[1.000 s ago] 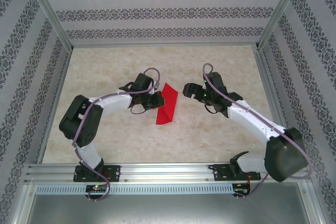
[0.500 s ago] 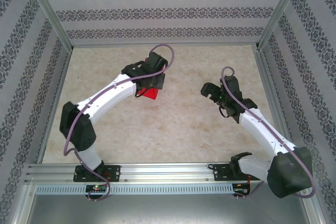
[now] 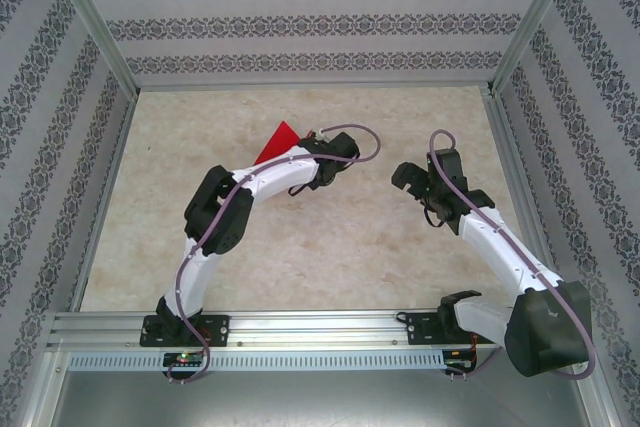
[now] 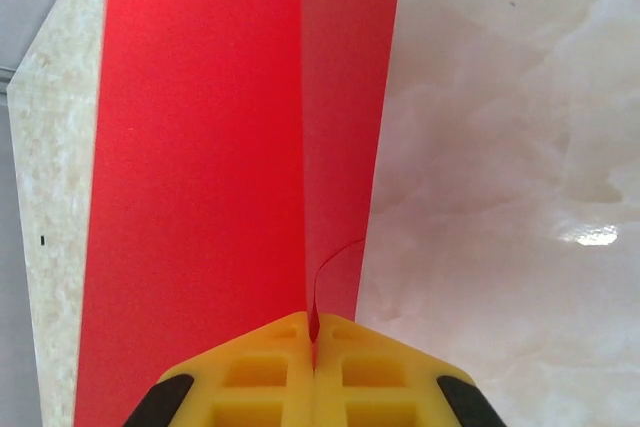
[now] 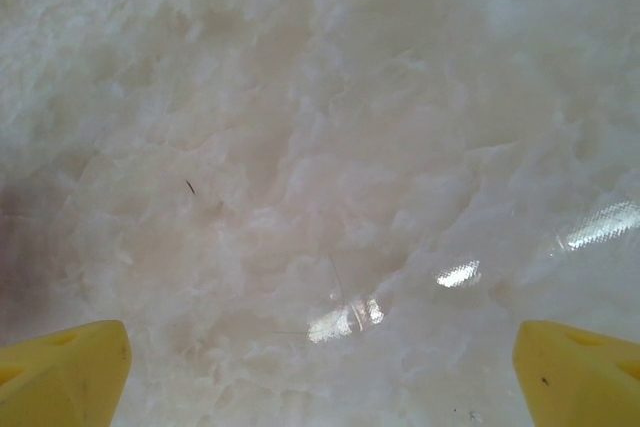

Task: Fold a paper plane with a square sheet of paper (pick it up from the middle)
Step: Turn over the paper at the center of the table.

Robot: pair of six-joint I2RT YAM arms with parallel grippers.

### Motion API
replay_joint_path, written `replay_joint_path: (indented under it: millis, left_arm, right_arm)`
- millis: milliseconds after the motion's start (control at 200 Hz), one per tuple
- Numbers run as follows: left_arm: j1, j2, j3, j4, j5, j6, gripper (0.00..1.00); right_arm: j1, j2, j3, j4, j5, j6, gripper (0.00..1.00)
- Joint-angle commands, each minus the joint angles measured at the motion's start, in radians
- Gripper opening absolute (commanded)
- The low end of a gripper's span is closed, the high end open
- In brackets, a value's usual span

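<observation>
Pale marbled worktop (image 3: 350, 257) boxed in by patterned walls (image 3: 300, 22).
The left arm is bent sharply at the elbow, its left tool (image 4: 313, 332) pinched tight on the folded red sheet of paper (image 4: 200, 147) near the worktop's far middle. The right arm reaches forward, with the right tool (image 3: 408, 177) spread wide over bare marble.

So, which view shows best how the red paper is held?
The left wrist view: the red paper is close, creased down its middle, pinched in the shut left gripper. The top external view gives a small red corner beside the left arm. The right wrist view faces the table.
</observation>
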Motion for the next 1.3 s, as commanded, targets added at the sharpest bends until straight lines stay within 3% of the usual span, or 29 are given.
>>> replay_joint_path:
  millis: [0, 225, 420, 560, 714, 884, 979, 1089, 1219, 1294]
  left_arm:
    - [-0.03, 0.027, 0.02, 0.004, 0.003, 0.013, 0.03]
    - [-0.045, 0.064, -0.016, 0.047, 0.099, -0.025, 0.05]
    - [-0.045, 0.069, -0.031, 0.063, 0.165, -0.057, 0.14]
    - [-0.044, 0.053, -0.017, 0.055, 0.233, -0.082, 0.29]
    - [-0.042, -0.047, -0.039, 0.083, 0.38, -0.105, 0.46]
    - [-0.01, -0.231, -0.137, 0.174, 0.641, -0.154, 0.65]
    - [0.032, -0.354, -0.231, 0.258, 0.772, -0.191, 0.75]
    - [0.104, -0.488, -0.348, 0.333, 0.858, -0.236, 0.85]
    - [0.222, -0.62, -0.497, 0.399, 0.888, -0.299, 0.99]
    - [0.296, -0.672, -0.572, 0.416, 0.893, -0.324, 1.0]
  right_arm:
    - [-0.014, -0.007, -0.004, -0.039, 0.028, 0.0, 0.98]
    - [-0.023, -0.01, -0.008, -0.051, 0.018, 0.016, 0.98]
    - [-0.024, -0.013, -0.013, -0.054, 0.004, 0.026, 0.98]
    - [-0.024, -0.017, -0.007, -0.068, -0.004, 0.024, 0.98]
    - [-0.025, -0.036, 0.01, -0.091, -0.007, 0.012, 0.98]
    - [-0.024, -0.022, 0.038, -0.097, -0.059, -0.015, 0.97]
    - [-0.013, 0.012, 0.056, -0.072, -0.112, -0.024, 0.92]
    - [0.063, 0.082, 0.111, -0.054, -0.108, -0.017, 0.86]
    - [0.219, 0.221, 0.22, -0.014, -0.09, 0.012, 0.78]
    - [0.313, 0.323, 0.298, 0.019, -0.081, 0.027, 0.75]
